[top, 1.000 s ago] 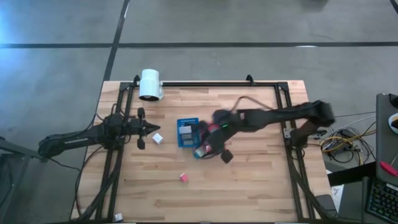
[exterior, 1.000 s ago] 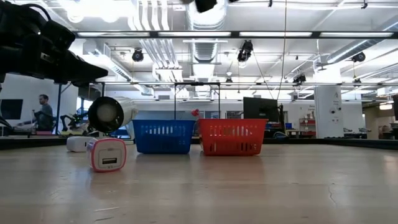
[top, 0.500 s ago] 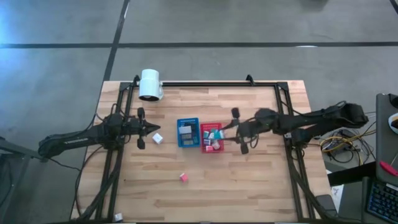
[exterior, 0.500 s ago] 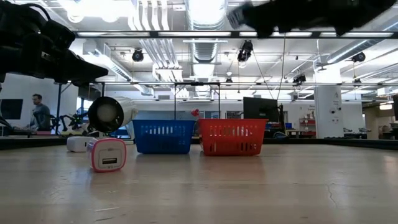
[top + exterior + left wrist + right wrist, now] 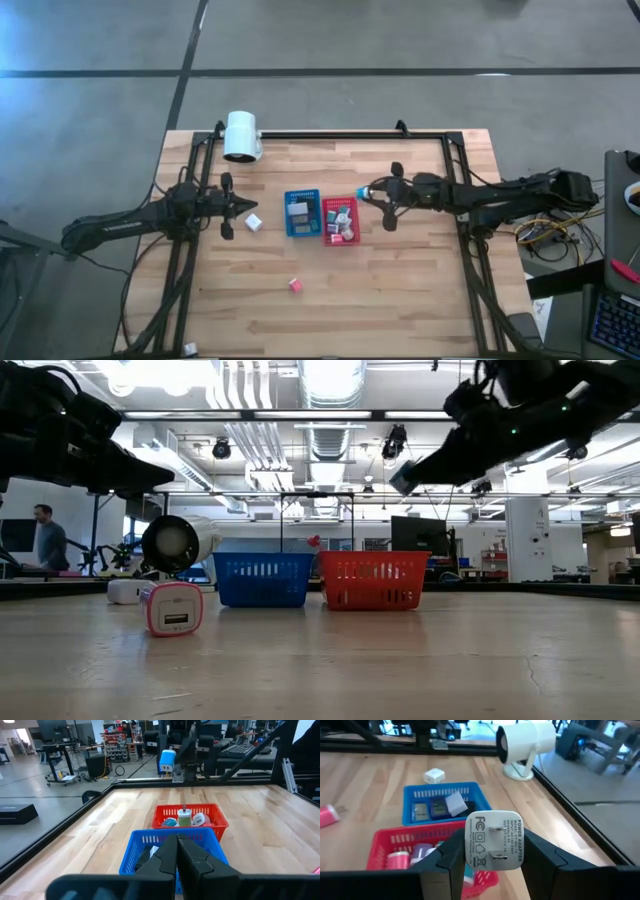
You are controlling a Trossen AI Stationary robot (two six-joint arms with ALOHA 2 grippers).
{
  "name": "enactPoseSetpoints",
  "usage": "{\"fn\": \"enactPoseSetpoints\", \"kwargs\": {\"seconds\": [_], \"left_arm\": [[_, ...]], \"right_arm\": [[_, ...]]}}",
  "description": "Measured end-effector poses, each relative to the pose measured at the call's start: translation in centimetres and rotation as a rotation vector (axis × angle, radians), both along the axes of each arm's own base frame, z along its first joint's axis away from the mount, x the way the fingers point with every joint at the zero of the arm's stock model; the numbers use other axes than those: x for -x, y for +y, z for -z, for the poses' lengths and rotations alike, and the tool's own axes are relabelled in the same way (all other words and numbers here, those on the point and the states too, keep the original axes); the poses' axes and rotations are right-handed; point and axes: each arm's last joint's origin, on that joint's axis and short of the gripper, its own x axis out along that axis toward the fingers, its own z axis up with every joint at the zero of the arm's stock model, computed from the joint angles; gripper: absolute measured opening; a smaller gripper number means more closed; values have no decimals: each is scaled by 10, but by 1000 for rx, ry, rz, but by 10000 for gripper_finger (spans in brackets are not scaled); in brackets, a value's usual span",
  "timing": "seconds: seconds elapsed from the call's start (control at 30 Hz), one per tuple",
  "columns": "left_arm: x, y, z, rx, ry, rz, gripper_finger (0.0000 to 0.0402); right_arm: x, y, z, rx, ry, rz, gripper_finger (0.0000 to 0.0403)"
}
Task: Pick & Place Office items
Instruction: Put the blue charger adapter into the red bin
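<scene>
The work surface is a pale wooden table (image 5: 400, 290) of jointed planks, framed by dark metal rails. Near its far left corner stands a big white cylinder (image 5: 241, 135) on a round foot, smooth and glossy, clear of both arms. At the table centre two perforated plastic trays sit side by side and touching: the blue tray (image 5: 301, 213), holding dark flat rectangles and a pale cube, and the red tray (image 5: 340, 220), holding several small rounded and cubic items. The right gripper (image 5: 375, 190) hangs in the air just beside the red tray on its right, fingers clamped on a white charger cube (image 5: 493, 840) with a teal back, its two metal prongs and printed markings facing the wrist camera. The left gripper (image 5: 243, 205) is closed and empty, above the table left of the blue tray. A white cube (image 5: 253, 222) lies on the wood just beside its tip. A pink cube (image 5: 295, 285) with a white face lies alone, nearer the front edge, well apart from the trays.
</scene>
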Motion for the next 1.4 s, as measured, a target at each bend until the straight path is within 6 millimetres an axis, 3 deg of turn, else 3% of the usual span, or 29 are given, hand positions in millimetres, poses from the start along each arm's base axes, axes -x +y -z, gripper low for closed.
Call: {"fn": "enactPoseSetpoints", "kwargs": {"seconds": [0.27,0.5,0.7,0.87,1.1,1.4], "left_arm": [[0,0,0,-3,1,0,12],[0,0,1,0,9,0,12],[0,0,1,0,9,1,12],[0,0,1,0,9,1,12],[0,0,2,5,16,2,12],[0,0,2,4,15,2,12]], "right_arm": [[-44,-5,14,-17,120,-61,138],[-86,-12,38,-39,279,-71,138],[-109,-15,48,-53,400,-98,138],[-117,-15,50,-66,414,-128,138],[-113,-13,51,-91,431,-160,139],[-111,-13,56,-87,457,-165,167]]}}
